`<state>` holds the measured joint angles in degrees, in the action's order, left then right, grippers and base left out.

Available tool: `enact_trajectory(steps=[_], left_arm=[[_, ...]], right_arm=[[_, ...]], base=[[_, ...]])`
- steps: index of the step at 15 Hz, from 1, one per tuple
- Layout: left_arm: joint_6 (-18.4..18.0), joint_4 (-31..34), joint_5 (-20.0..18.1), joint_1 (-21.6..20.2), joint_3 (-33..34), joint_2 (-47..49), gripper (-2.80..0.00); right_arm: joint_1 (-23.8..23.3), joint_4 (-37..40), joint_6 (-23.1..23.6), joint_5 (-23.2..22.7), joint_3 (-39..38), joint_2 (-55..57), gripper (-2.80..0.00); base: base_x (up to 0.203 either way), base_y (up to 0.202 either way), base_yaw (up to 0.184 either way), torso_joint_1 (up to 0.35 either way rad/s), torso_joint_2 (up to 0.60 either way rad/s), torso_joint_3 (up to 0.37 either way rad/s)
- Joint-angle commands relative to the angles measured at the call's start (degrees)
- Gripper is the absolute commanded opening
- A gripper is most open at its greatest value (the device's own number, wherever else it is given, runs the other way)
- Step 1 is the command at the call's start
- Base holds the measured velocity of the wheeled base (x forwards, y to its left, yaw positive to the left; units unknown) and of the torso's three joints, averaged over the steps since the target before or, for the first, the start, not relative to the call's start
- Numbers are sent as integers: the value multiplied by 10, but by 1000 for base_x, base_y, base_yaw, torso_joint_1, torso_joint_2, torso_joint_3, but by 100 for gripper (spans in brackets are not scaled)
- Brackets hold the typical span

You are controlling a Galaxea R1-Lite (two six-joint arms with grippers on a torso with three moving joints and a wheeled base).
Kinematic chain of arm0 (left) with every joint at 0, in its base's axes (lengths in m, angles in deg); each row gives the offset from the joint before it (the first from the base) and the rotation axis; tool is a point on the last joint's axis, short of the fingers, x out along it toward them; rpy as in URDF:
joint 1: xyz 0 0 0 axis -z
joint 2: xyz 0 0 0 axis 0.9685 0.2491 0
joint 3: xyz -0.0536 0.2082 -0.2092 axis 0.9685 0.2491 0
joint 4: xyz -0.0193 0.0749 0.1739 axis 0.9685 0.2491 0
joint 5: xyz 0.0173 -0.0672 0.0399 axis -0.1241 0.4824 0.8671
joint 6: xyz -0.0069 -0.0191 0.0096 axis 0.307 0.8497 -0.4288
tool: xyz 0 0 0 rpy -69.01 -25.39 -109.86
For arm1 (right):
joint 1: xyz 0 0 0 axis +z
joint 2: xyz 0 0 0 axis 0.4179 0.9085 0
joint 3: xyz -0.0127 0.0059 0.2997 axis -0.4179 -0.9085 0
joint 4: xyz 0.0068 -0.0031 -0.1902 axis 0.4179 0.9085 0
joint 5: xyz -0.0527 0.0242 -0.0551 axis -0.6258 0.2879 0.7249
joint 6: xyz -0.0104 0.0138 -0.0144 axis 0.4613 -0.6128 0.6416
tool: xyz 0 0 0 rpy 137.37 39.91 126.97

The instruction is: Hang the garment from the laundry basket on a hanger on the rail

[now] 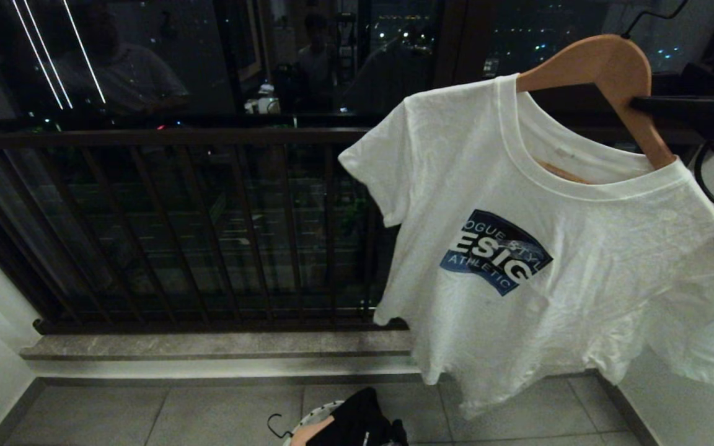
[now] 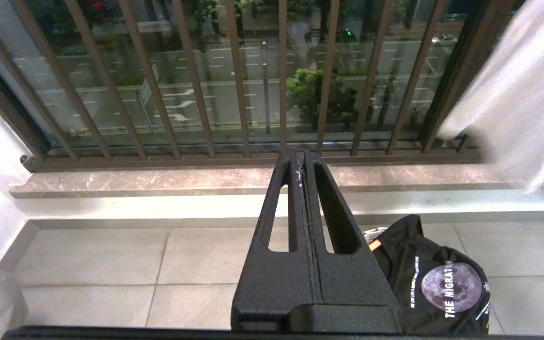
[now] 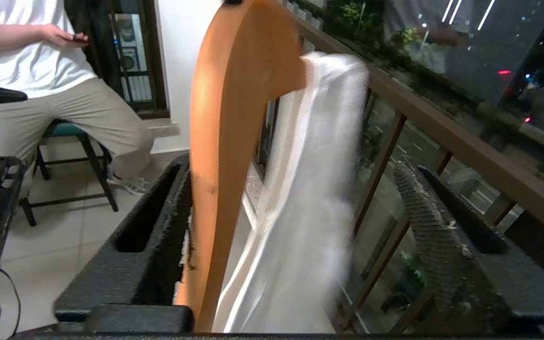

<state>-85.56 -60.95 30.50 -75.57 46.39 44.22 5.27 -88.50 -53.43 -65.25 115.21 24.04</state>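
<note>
White logo tee [image 1: 555,248] on wooden hanger [image 1: 605,68]

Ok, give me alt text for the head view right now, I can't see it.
A white T-shirt with a blue logo hangs on a wooden hanger at upper right, where the right gripper reaches in at the hanger's arm. Behind runs a dark balcony railing; at the bottom edge the laundry basket holds a black garment.

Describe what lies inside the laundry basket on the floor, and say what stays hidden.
A black garment with white print is heaped in the laundry basket, with a wooden hanger poking out. Only a sliver of speckled rim shows; anything beneath the garment is covered.
</note>
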Motion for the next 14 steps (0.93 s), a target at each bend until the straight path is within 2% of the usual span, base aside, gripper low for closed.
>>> enact_trajectory(steps=[1, 6, 10, 14], left_arm=[[0, 0, 0, 0, 1, 0, -280], [0, 0, 0, 0, 1, 0, -280], [0, 0, 0, 0, 1, 0, -280], [0, 0, 0, 0, 1, 0, -280]], right_arm=[[-3, -3, -2, -5, 0, -9, 0], [-19, -3, -2, 10, 0, -26, 0], [-57, -4, -2, 23, -12, -41, 0], [-98, -58, -2, 30, -60, -70, 0]], base=[[0, 0, 0, 0, 0, 0], [0, 0, 0, 0, 0, 0], [0, 0, 0, 0, 0, 0], [0, 0, 0, 0, 0, 0]])
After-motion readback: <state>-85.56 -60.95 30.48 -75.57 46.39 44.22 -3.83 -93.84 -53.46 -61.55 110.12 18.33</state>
